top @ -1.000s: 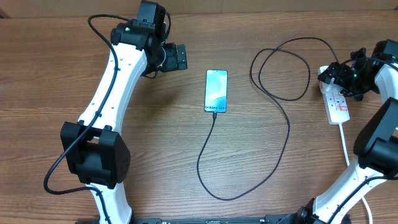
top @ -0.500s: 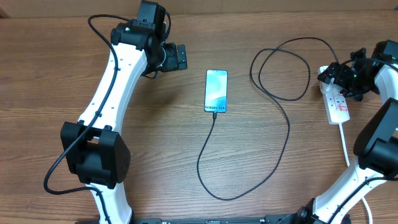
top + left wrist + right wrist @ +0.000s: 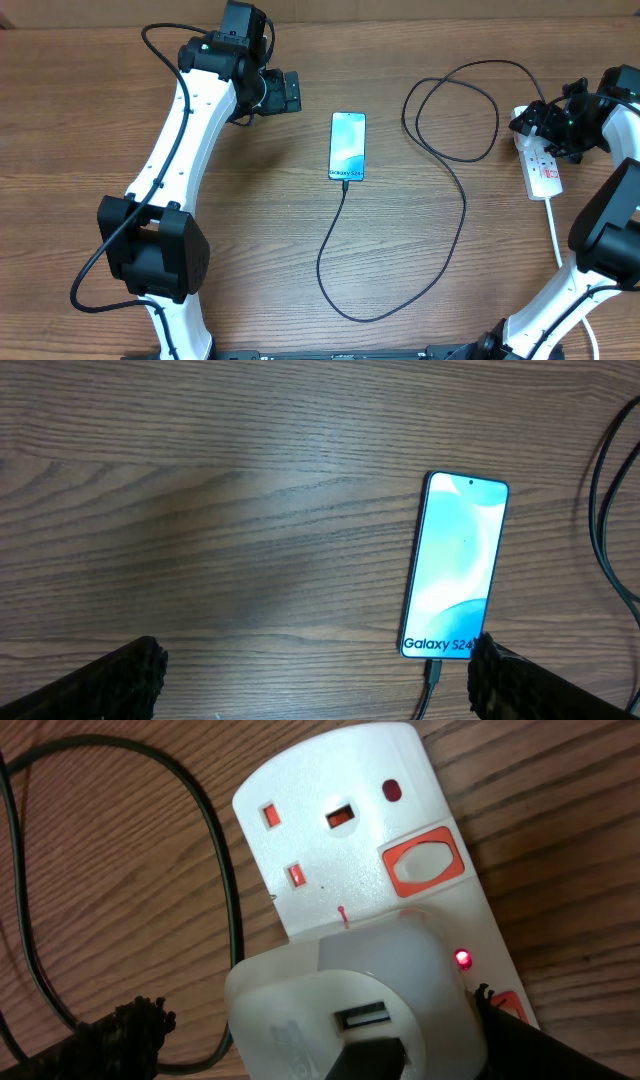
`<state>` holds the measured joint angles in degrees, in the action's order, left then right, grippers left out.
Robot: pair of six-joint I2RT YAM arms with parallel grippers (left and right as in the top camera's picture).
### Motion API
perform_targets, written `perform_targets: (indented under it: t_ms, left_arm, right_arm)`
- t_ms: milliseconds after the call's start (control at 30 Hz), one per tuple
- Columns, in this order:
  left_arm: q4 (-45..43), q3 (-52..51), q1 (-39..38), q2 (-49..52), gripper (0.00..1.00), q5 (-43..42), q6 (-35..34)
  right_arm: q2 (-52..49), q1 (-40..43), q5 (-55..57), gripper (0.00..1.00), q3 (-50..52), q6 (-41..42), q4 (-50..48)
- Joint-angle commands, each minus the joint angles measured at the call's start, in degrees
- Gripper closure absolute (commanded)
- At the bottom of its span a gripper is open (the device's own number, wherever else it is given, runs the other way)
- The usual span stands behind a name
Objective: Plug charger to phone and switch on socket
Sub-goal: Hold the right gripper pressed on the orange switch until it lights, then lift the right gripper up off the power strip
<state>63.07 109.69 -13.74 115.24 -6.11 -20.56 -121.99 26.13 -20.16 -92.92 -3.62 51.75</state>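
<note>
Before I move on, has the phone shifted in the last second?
No. The phone lies at the same spot and angle relative to the socket in the overhead view.

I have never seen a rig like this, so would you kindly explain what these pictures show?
These are two robot arms at a wooden table, each ending in a two-finger gripper. One picture looks down from above; the other two come from cameras on the wrists, so the dark shapes at their bottom corners are the arm's own fingers. On the table lie a phone with a lit screen, a long black cable running to its bottom edge, and a white power strip with an adapter plugged in and a red light glowing. The left gripper hangs open beside the phone; the right gripper is open over the adapter. Neither holds anything.
</note>
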Motion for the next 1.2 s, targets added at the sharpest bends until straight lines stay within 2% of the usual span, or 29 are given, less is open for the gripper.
perform_targets:
  t_ms: [0, 133, 667, 1167]
  left_arm:
    - [0.11, 1.14, 0.24, -1.36, 0.0, 0.74, 1.29]
    - [0.11, 1.14, 0.24, -1.36, 0.0, 0.76, 1.29]
    - [0.11, 1.14, 0.22, -1.36, 0.0, 0.76, 1.29]
    - [0.11, 1.14, 0.22, -1.36, 0.0, 0.76, 1.29]
  right_arm:
    - [-1.57, -2.4, -4.76, 0.04, 2.91, 1.51, 1.66]
    - [-1.57, -2.38, -3.32, 0.0, 2.91, 2.16, 1.05]
    - [1.73, 0.79, 2.54, 0.0, -0.92, 3.43, 5.09]
    - [18.38, 0.7, 6.95, 0.0, -0.92, 3.89, 11.04]
